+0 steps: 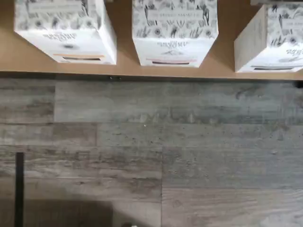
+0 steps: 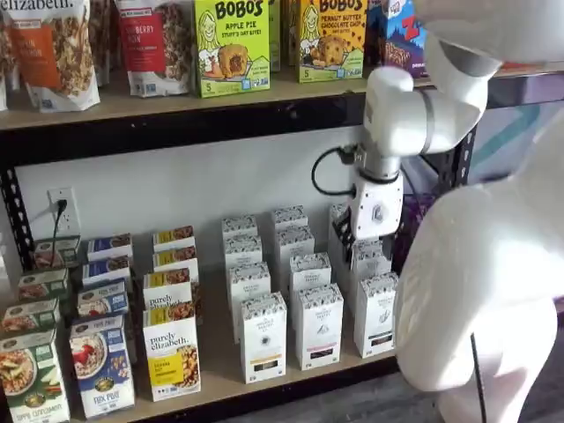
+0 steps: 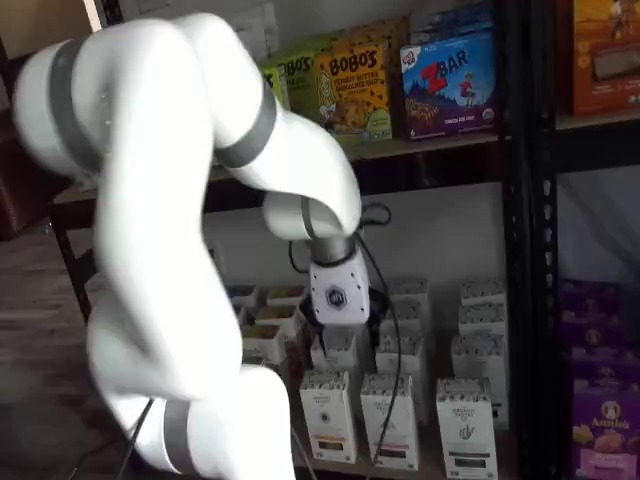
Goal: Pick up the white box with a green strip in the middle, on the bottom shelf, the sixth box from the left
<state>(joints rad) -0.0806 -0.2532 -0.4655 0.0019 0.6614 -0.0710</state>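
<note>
Several white boxes with floral tops stand in rows on the bottom shelf [image 2: 220, 374]. The front row's rightmost white box [image 2: 377, 313] has a dark strip low on its face; its colour is too small to tell. It also shows in the wrist view [image 1: 274, 38] and in a shelf view [image 3: 466, 428]. Two like boxes stand beside it, one with an orange strip [image 1: 71, 30] and one with a pink strip [image 1: 173, 30]. My gripper [image 2: 357, 251] hangs over the back rows of white boxes, also seen in a shelf view [image 3: 340, 335]. Its fingers are hidden against the boxes.
Purely Elizabeth boxes [image 2: 172, 352] and cereal boxes [image 2: 101, 366] fill the shelf's left side. Bobo's boxes [image 2: 231, 44] stand on the upper shelf. A black shelf post [image 3: 520, 250] stands at the right, purple boxes [image 3: 605, 430] beyond it. Wood floor [image 1: 151, 156] lies before the shelf edge.
</note>
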